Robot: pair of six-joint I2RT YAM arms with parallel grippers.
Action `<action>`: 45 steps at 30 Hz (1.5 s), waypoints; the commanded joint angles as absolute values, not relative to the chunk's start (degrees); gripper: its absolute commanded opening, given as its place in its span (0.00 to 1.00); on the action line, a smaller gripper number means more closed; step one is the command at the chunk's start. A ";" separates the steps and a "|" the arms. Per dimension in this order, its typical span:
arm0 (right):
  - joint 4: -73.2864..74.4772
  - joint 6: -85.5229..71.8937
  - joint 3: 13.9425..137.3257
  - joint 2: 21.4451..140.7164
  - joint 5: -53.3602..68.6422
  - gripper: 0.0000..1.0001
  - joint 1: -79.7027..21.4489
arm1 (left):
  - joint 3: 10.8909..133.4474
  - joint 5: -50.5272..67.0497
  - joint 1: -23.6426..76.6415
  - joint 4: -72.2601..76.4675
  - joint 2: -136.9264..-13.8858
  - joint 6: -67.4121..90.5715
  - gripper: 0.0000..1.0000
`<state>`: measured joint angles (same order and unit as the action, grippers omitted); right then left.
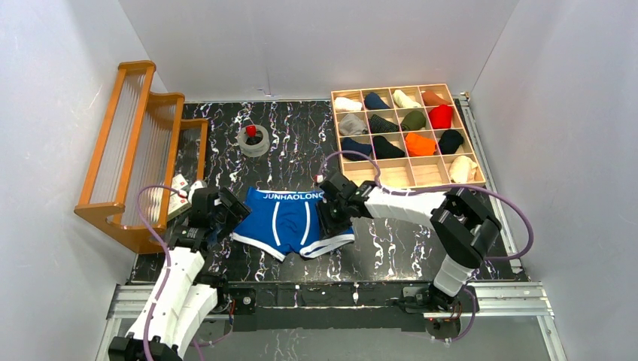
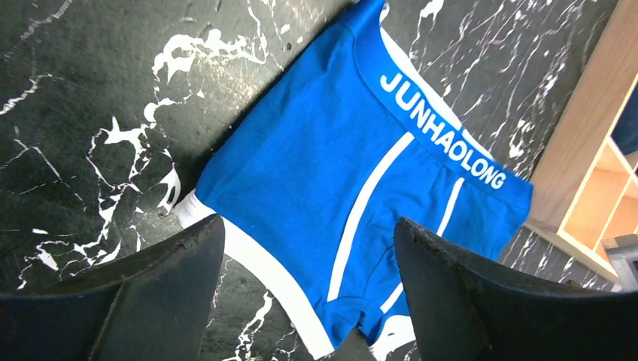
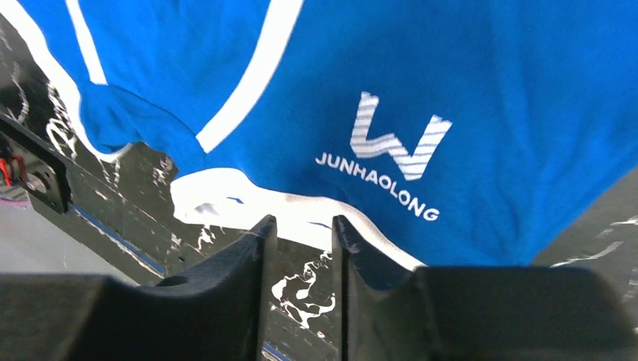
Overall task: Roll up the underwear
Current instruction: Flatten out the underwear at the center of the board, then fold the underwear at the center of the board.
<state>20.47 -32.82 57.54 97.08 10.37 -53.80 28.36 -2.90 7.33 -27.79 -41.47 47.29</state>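
Note:
The blue underwear lies spread flat on the black marble table, its lettered waistband at the far side and its white-trimmed legs toward me. My left gripper hovers at its left edge, jaws wide open; in the left wrist view the blue underwear fills the space beyond the left gripper, with nothing held. My right gripper sits at the garment's right side. In the right wrist view the right gripper has a narrow gap showing bare table, just short of the white hem of the underwear.
A wooden grid box with several rolled garments stands at the back right. A wooden rack lines the left side. A tape roll with a red item sits at the back centre. A small printed packet lies by the rack.

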 commanded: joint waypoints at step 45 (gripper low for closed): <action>22.15 -34.99 131.45 149.29 9.11 0.33 -55.89 | 17.36 -11.84 7.21 -21.04 -47.55 49.64 0.07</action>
<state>20.40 -36.97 129.78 148.70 9.52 -55.96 18.46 -12.53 7.33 -19.27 -47.86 49.52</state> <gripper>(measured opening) 0.292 0.087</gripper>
